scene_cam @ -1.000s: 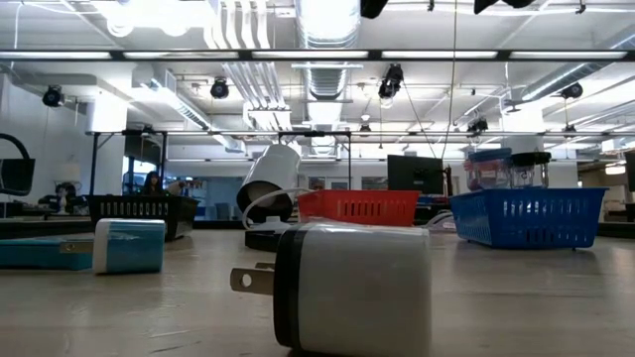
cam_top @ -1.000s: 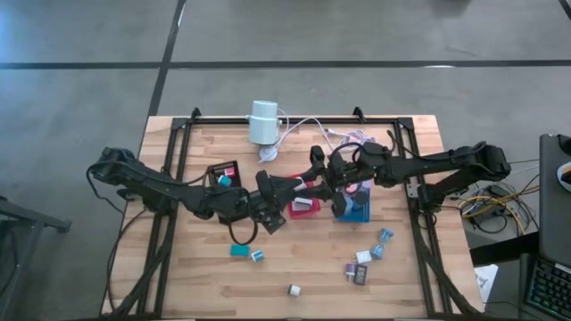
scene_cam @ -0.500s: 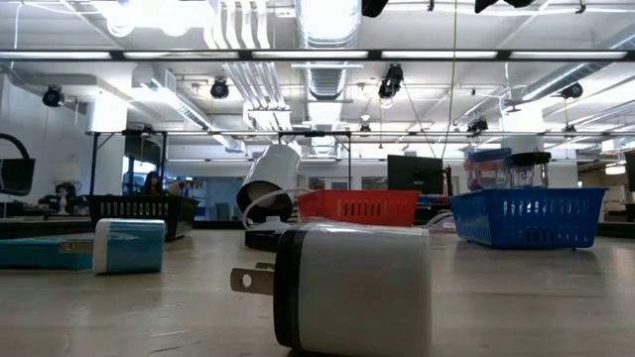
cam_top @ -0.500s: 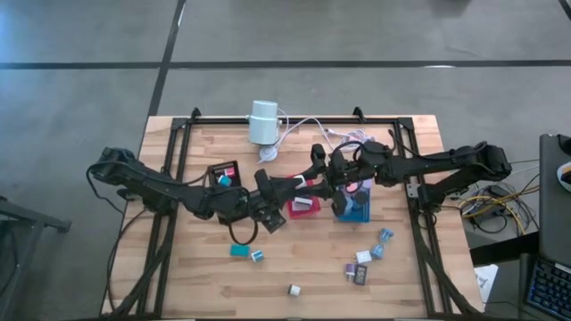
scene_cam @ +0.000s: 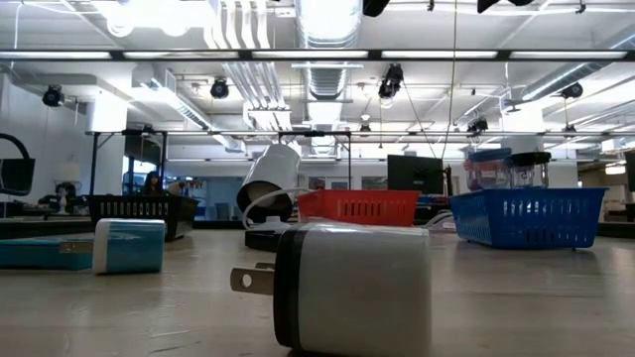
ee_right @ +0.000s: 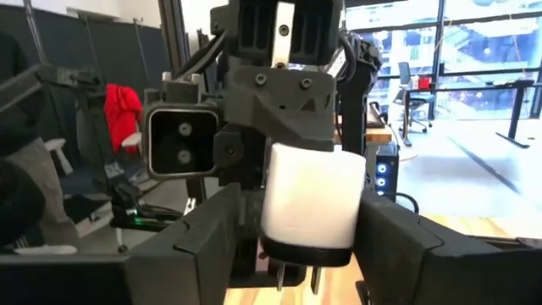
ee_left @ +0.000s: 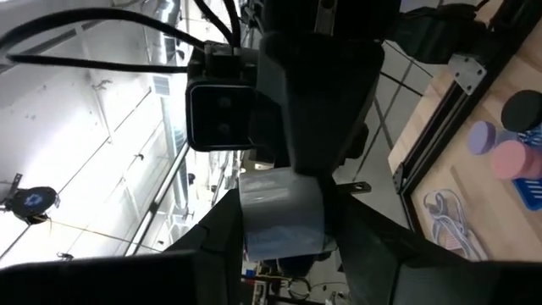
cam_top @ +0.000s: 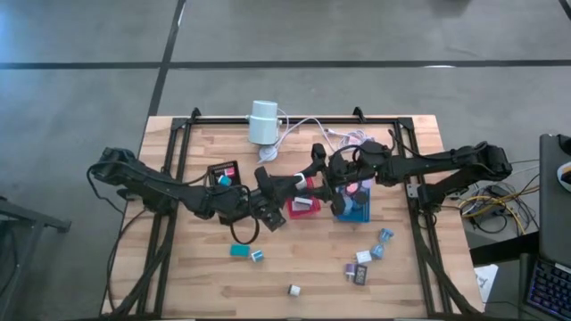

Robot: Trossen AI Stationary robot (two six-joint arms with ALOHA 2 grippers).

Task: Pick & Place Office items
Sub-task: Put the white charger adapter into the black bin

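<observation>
Hardly anything is changing since the earlier frame: seen from above, both arms are staying locked together over the red tray point(cam_top: 303, 207), and the left gripper point(cam_top: 287, 185) is only nudging slightly toward the right gripper point(cam_top: 314, 176). The two are meeting nose to nose just above the red tray's far edge. A teal block point(cam_top: 239, 251) and a cluster of small pieces point(cam_top: 366, 259) are lying loose well on the near side of the red tray, and the blue tray point(cam_top: 355, 207) is sitting just beside it.

At table height no gripper is showing. A loose white charger point(scene_cam: 352, 288) is lying on its side far in front of the red tray, prongs pointing sideways.

From the left wrist, the left gripper is pinching the held white charger point(ee_left: 282, 212), its fingers point(ee_left: 222, 227) pressing on both flanks, with the right arm's head looming directly behind it.

From the right wrist, the same charger is sitting in the right gripper, prongs down; whether this gripper is gripping or letting go I cannot tell.

This looks like a hand-over in mid-air above the red tray. Next, I judge, one gripper needs to release fully and back away before the other carries the charger to a tray.
</observation>
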